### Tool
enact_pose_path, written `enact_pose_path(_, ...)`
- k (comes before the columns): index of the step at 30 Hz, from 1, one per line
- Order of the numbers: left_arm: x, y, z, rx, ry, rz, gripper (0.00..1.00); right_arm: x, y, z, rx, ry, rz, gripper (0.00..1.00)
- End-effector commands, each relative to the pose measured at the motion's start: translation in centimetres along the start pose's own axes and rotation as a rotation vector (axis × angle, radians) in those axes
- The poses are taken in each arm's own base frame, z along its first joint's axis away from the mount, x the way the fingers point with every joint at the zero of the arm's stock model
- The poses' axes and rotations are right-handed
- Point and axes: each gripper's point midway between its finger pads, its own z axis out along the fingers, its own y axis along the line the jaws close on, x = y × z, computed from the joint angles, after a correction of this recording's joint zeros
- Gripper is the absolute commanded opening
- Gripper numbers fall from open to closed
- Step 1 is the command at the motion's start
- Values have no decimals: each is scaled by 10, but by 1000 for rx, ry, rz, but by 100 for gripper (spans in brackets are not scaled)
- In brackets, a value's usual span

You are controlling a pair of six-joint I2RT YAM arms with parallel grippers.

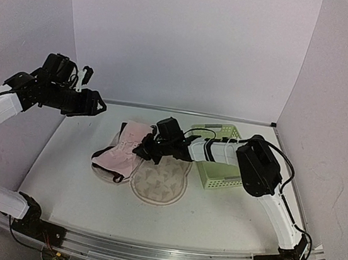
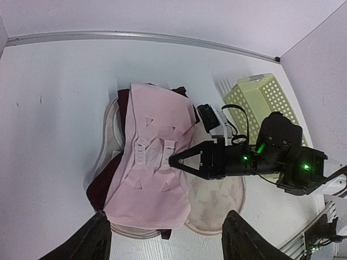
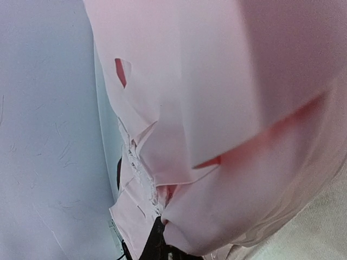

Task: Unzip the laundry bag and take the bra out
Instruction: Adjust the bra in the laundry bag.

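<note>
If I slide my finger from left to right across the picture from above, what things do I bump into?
Left fingers → bag → green basket. The right fingers sit over the bag, so I skip them.

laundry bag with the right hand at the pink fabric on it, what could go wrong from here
1. The right hand seems to pinch only the pink fabric on the beige leaf-printed laundry bag. A pull might drag the whole bag, with the dark maroon bra on top of it.
2. Pink fabric fills the right wrist view, so that camera cannot see the bra.
3. The pale green plastic mesh basket sits beside the right arm; a swing could knock it.
</note>
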Motion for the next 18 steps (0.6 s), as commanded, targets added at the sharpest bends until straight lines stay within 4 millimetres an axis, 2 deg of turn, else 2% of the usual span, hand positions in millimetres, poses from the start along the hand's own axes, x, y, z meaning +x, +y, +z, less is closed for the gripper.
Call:
enact_pose_path(1,-9,0,-8,-12,-41,17,71,-1,73,-50,-139,-52,-99,0)
enact_pose_path(10,-9,1,-6,-16,-37,4,71,16,69,-80,-146,-40,-137,0)
enact_pose_path(13,-10,1,-6,-17,-39,1,71,19,57,-80,-122,-32,-135,0)
enact_pose_path(18,-9,1,-7,-17,-39,-5,71,27,24,-68,-66,-1,-119,0)
